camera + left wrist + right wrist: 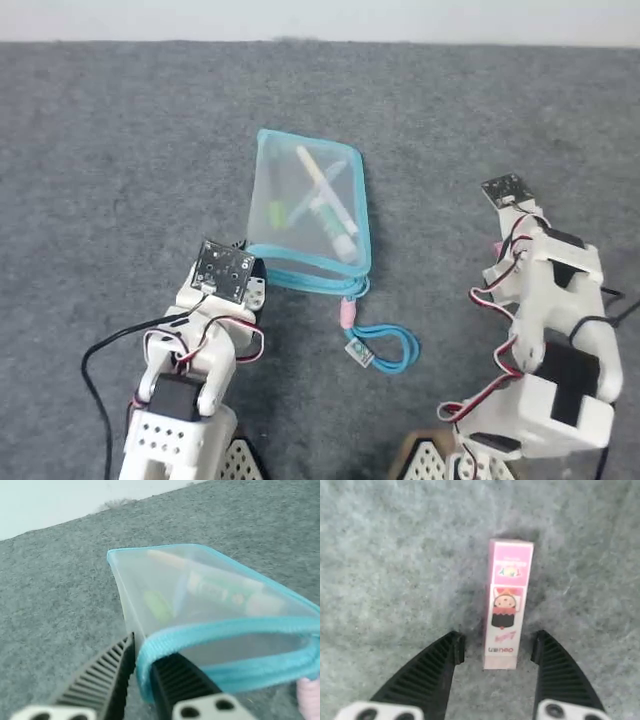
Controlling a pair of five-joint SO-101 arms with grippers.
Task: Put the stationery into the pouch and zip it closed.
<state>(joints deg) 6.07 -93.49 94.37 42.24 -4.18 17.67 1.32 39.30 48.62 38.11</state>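
Even, diffuse brightness overhead, only faint soft shadows beside the pouch (305, 215) and pink box (506, 605).

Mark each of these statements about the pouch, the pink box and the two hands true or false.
1. The left hand is shut on the blue zip edge of the pouch. True.
2. The pink box lies on the grey mat, outside the pouch. True.
3. The right hand is shut on the pink box. False: its fingers stand open on either side of the box, clear of it.
4. The pouch is empty. False: pens lie inside it.
5. The pouch is zipped closed. False: in the left wrist view its mouth gapes open.
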